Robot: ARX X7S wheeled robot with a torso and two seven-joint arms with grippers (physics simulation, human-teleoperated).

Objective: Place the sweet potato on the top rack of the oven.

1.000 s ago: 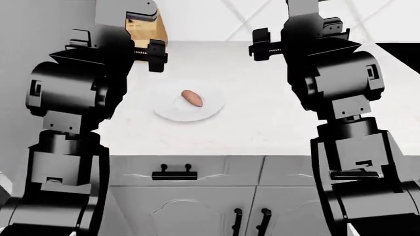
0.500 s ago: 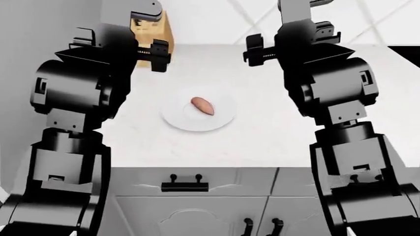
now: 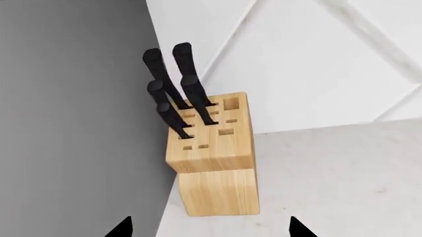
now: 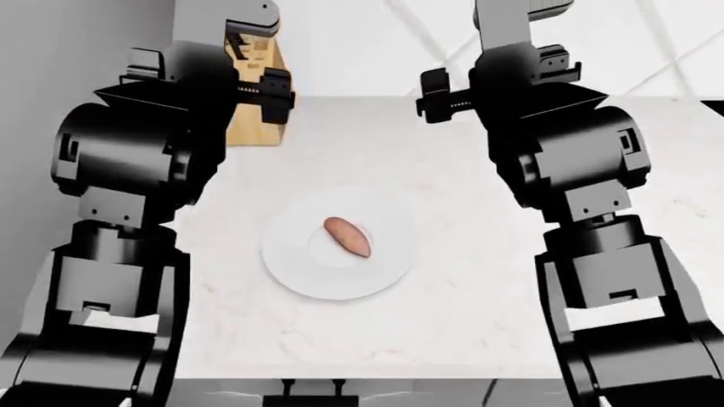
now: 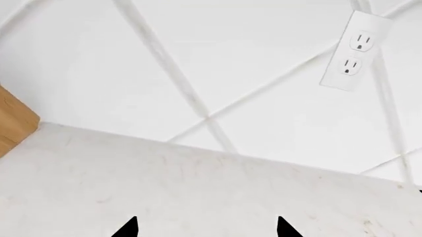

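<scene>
In the head view the sweet potato (image 4: 348,236) lies slantwise on a white plate (image 4: 297,275) near the front middle of the pale marbled worktop (image 4: 453,280). Both arms are raised well behind it: the left hand (image 4: 268,95) sits near the knife block (image 4: 256,114) at the back left, the right hand (image 4: 436,95) at the back centre, and the tuber lies between them but well apart from either, nearer the robot. From here I cannot tell how either hand's fingers stand. The left wrist view shows the wooden knife block (image 3: 214,158) with black handles against the grey wall, and two dark fingertips (image 3: 120,228) spread apart, holding nothing. The right wrist view shows the tiled backsplash, a wall outlet (image 5: 353,52), bare worktop, and two fingertips (image 5: 126,229) likewise spread and empty.
</scene>
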